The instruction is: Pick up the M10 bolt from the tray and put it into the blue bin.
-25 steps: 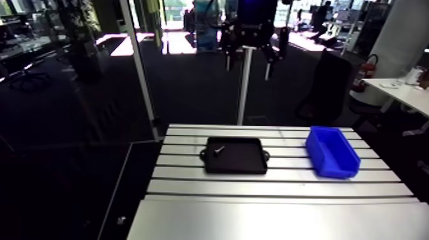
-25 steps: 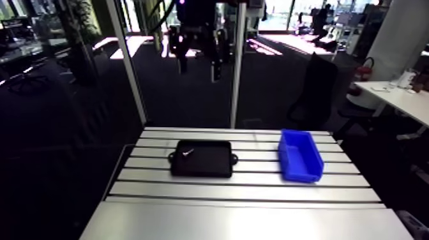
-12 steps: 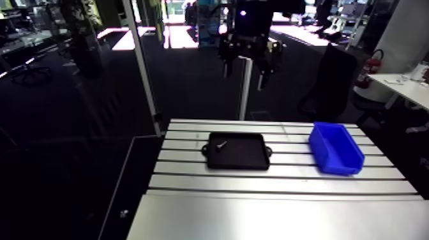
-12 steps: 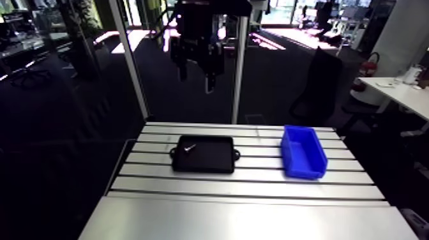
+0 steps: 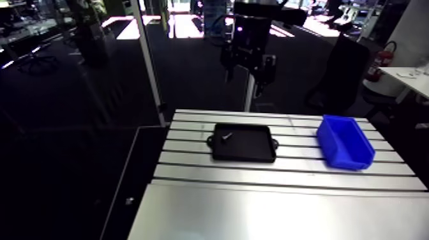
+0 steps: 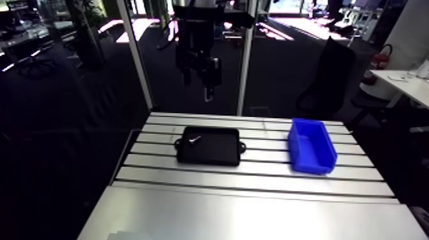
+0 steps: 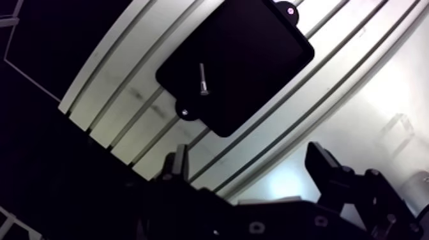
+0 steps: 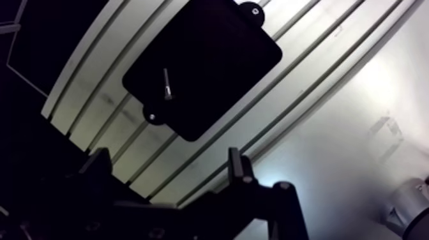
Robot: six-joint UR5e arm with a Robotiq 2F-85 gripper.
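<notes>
Over table (image 5: 268,210): gripper (image 7: 250,169) is hanging high, fingers spread, open air lying beneath.
Around bolt (image 7: 202,79): it is lying alone near one corner of tray (image 5: 252,145), low rim running just beside.
Tray to blue bin (image 5: 332,137): bare table is stretching between.
Bin: top is standing open, walls rising around it.

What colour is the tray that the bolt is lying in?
The tray is black; the wrist view shows it best.

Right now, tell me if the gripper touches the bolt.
Apart. The wrist view shows the bolt lying in the tray, far ahead of the open gripper, with table between.
</notes>
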